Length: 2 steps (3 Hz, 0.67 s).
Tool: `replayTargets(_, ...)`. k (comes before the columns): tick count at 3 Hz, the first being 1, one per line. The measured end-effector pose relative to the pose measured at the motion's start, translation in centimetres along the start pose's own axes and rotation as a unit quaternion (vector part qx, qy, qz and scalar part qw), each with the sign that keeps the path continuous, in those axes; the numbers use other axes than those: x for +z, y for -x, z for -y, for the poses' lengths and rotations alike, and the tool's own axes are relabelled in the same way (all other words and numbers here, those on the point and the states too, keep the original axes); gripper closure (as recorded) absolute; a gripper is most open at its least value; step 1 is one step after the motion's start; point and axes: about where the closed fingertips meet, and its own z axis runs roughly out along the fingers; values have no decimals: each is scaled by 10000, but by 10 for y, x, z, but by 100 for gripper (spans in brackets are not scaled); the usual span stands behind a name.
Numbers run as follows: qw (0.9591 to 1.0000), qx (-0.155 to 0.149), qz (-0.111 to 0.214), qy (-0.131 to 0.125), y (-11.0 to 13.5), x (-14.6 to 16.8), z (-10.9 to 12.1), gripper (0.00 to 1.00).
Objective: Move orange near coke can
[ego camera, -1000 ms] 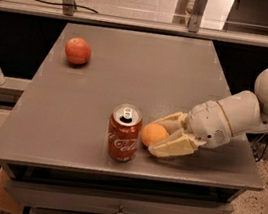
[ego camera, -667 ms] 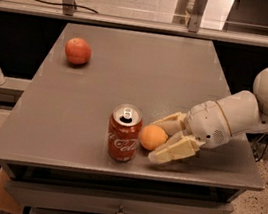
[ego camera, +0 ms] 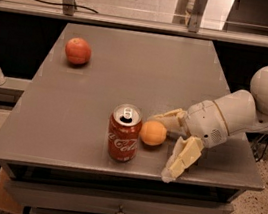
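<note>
Release is what has been recorded over the last second. The orange (ego camera: 153, 133) was earlier enclosed between the two fingers of the gripper (ego camera: 161, 147). Now the jaws are spread wide and nothing is held.

One finger (ego camera: 170, 119) is laid just behind the orange, on the side toward the back edge. The other finger (ego camera: 182, 159) has been swung outward and is pointed down toward the front edge of the worktop (ego camera: 130, 68), with its tip almost over that edge. Whether the rear finger is still touching the fruit cannot be told.

The orange itself has barely been shifted. It is set on the worktop near the front edge, about midway along it, right beside the can (ego camera: 124, 133) on the side facing the right edge. The two are either touching or parted by only a sliver. The can is left upright, with its silver top and pull tab showing.

The gripper has been kept low over the worktop, between the orange and the front right corner.

From this the placement can be judged as done: the fruit has been put next to the can and let go. What is left is probably only for the gripper to be drawn back toward the right edge. The rear finger should be kept from brushing the orange, since a round fruit would be rolled away easily.

A larger reddish fruit (ego camera: 78, 51) near the back left corner has been left untouched throughout.
</note>
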Motion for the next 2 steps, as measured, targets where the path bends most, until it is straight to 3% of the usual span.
replayTargets(1,9999,-96,95,5,5,-2,3,0)
replayTargets(2,9980,-501,360,-137,30,-25,15,0)
